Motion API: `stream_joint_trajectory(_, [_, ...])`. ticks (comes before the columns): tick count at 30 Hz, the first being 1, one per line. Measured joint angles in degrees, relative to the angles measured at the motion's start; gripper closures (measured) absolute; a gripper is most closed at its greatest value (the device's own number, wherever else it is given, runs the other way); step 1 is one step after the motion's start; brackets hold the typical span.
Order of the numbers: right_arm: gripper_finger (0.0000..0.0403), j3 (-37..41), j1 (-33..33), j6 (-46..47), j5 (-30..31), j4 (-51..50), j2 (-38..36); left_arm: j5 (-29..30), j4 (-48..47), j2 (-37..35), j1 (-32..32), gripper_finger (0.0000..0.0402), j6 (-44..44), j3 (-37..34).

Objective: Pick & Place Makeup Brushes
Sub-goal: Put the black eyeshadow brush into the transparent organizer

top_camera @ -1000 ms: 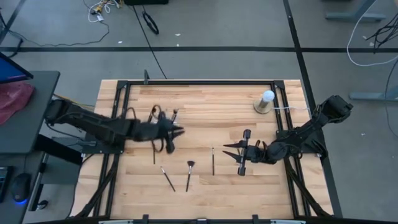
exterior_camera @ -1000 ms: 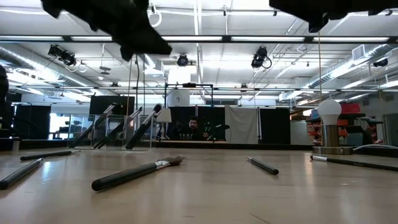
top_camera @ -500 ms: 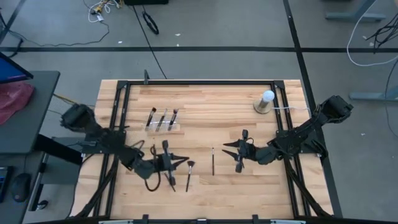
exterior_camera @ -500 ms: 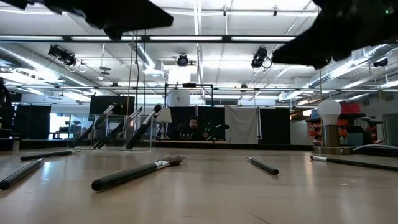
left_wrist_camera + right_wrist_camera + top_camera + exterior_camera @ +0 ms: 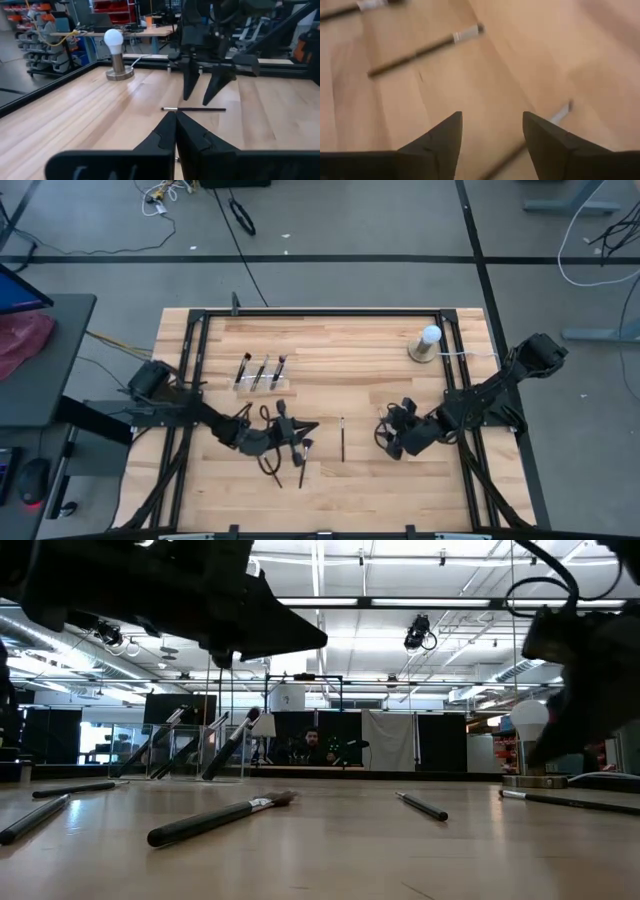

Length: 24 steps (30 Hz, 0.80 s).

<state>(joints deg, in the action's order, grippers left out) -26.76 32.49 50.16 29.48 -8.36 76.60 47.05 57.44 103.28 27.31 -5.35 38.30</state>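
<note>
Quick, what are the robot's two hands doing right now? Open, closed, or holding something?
Left gripper: fingers shut together, holding nothing, above the table.
Right gripper: fingers open, holding nothing, pointing down at a makeup brush lying on the wood.

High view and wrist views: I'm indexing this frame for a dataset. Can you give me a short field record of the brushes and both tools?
racked brushes: three, leaning in clear holder
loose brushes: several flat on table; one between the arms
left tool: shut, empty, near fan brush
right tool: open, pointing down, low over the wood
white ball lamp: back right, apart from both arms
</note>
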Motion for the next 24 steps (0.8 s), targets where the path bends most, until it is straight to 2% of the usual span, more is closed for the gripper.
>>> stream_joint_trajectory(8, [0.0231,-0.02,5.19,9.6,-0.45,-6.26,0.0,-3.39,-0.17,0.0,-1.55,0.0388,-0.25,0.0])
stream_joint_trajectory(15, [0.0254,-0.02,5.5,11.08,4.49,-9.77,0.0,-3.41,-0.34,0.0,-1.99,0.0388,0.05,0.0])
stream_joint_trajectory(20, [0.0226,-0.02,4.95,10.64,10.51,-9.53,0.23,-3.42,-0.34,0.0,-2.75,0.0388,0.05,0.0])
stream_joint_trajectory(24, [0.0194,-0.02,4.96,10.45,12.83,-9.53,1.99,-3.41,-0.34,0.0,-2.77,0.0388,0.09,0.0])
